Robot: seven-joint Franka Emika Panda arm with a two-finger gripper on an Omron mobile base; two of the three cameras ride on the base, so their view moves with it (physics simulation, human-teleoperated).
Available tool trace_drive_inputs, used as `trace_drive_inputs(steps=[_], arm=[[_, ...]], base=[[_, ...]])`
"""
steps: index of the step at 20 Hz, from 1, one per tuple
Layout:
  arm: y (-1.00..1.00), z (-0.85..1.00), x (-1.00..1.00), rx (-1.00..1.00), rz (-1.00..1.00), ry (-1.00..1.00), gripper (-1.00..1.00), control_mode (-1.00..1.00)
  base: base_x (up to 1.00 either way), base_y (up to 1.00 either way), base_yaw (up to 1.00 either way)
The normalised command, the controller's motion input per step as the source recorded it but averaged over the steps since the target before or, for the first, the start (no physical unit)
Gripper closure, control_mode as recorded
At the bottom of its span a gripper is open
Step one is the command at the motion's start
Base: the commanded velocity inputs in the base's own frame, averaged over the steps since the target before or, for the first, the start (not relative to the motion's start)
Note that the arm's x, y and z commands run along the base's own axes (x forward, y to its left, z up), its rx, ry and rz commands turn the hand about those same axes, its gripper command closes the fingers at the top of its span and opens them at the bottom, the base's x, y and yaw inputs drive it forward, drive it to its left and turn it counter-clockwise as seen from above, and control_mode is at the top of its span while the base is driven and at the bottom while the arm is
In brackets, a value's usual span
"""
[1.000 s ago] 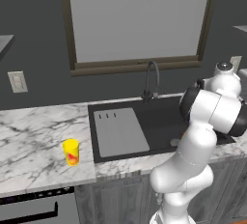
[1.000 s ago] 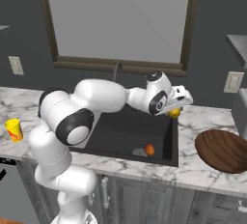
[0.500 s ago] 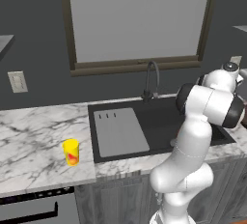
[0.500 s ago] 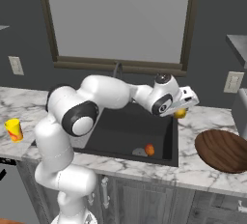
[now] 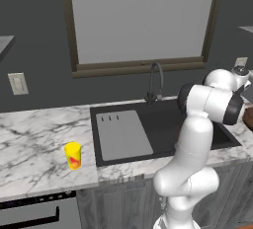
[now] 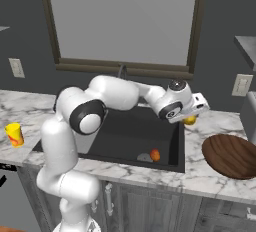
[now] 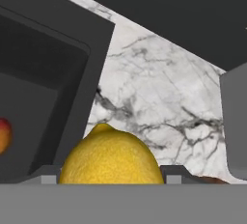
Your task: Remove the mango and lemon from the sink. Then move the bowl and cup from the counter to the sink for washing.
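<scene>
My two-finger gripper (image 6: pixel 190 120) is closed on the small, dimpled, all-yellow lemon (image 7: pixel 112 156), whose skin looks matte and finely pitted; in the hand view its pointed nub sits at the top, so its long axis runs away from my palm, between the jaws. I hold it above the right rim of the large black rectangular sink (image 6: pixel 131 135), where the basin's straight edge meets the white marble counter with grey veining (image 7: pixel 149 88). Down in the basin, near the front wall, lies the small egg-shaped orange-red mango (image 6: pixel 155 154), just beside the round drain (image 6: pixel 144 157). To the right, on the marble, rests the wide, shallow, dark reddish-brown wooden bowl (image 6: pixel 231 155), well apart from the lemon, with bare marble between the sink's rim and it. The smooth grey flat drainboard panel (image 5: pixel 122 135) fills the sink's left part. Far on the left stretch of counter stands the small yellow tumbler cup with a red-orange mark (image 5: pixel 73 155), upright, with free marble all round it.
</scene>
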Motion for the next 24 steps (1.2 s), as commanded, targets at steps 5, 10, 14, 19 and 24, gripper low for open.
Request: trace_drive_inputs(steps=[5, 10, 14, 19, 24], arm=[[-0.10, -0.15, 0.12, 0.05, 0.03, 0.01, 1.00, -1.00], [-0.09, -0.18, 0.13, 0.03, 0.01, 0.07, 1.00, -1.00], [-0.04, -0.20, 0.20, 0.02, 0.00, 0.12, 1.00, -1.00], [-0.03, -0.19, 0.24, 0.03, 0.01, 0.10, 1.00, -1.00], [-0.06, -0.17, 0.24, 0.04, 0.02, 0.09, 1.00, -1.00]], base=[[0.00, 0.00, 0.00], [0.00, 0.00, 0.00], [0.00, 0.00, 0.00], [0.00, 0.00, 0.00], [0.00, 0.00, 0.00]])
